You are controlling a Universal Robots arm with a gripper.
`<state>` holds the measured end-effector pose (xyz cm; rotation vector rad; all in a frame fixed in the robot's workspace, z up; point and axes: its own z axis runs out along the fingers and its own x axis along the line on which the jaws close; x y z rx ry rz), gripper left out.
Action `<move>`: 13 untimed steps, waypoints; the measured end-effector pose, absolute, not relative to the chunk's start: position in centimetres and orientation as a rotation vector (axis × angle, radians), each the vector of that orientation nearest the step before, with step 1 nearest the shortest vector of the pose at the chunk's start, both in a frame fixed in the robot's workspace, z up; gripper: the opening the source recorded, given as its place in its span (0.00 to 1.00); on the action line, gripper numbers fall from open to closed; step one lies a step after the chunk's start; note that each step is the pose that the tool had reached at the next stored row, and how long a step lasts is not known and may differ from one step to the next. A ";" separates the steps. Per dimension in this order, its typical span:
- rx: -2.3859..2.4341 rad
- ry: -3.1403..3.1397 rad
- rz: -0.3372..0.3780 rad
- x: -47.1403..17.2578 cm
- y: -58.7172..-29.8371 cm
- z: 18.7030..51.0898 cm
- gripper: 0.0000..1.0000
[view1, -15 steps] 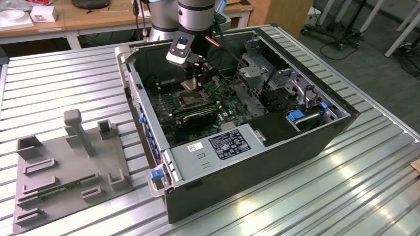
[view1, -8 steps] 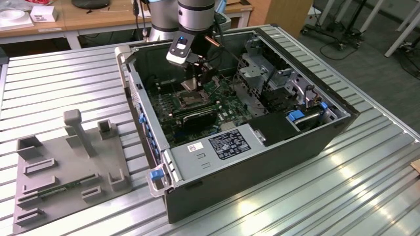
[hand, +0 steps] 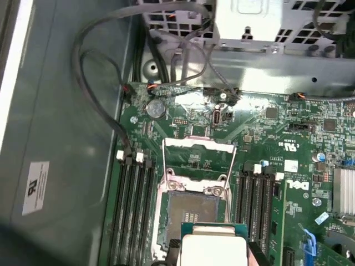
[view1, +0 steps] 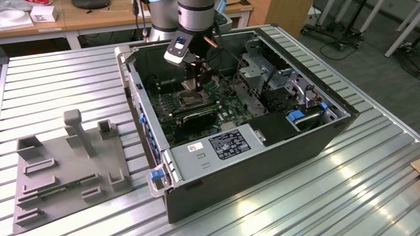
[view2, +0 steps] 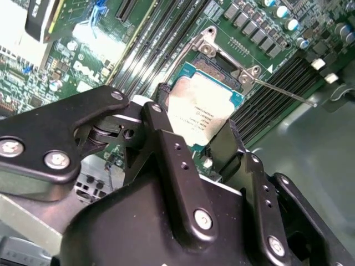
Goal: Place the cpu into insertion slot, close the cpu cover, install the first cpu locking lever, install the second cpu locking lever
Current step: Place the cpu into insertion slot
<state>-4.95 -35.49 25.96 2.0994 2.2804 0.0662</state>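
Silver-grey arm [view1: 195,14], black linked gripper [view2: 197,124] (silver screws)

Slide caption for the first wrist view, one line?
The gripper holds the cpu at the open insertion slot, with the cpu cover swung open.

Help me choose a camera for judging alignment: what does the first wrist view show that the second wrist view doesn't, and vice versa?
First wrist view: the insertion slot, empty and dark, and the cpu cover swung open beyond it. Second wrist view: the tool with black fingers clamping the cpu. Both: the cpu and the green motherboard.
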 end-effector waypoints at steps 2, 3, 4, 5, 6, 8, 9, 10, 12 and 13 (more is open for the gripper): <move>2.124 2.258 0.068 -4.9 -35.5 25.9 0.54; 2.133 2.251 0.068 -5.0 -35.5 25.8 0.54; 2.136 2.247 0.067 -5.0 -35.5 25.9 0.54; 2.136 2.247 0.067 -4.9 -35.5 25.9 0.54; 2.136 2.247 0.067 -5.0 -35.5 25.8 0.54; 2.137 2.247 0.067 -4.9 -35.5 25.8 0.54; 2.139 2.249 0.063 -4.9 -35.5 25.8 0.54; 2.146 2.256 0.049 -4.9 -35.5 25.8 0.54; 2.163 2.274 0.012 -4.9 -35.5 25.7 0.54; 2.168 2.280 0.002 -4.9 -35.5 25.7 0.54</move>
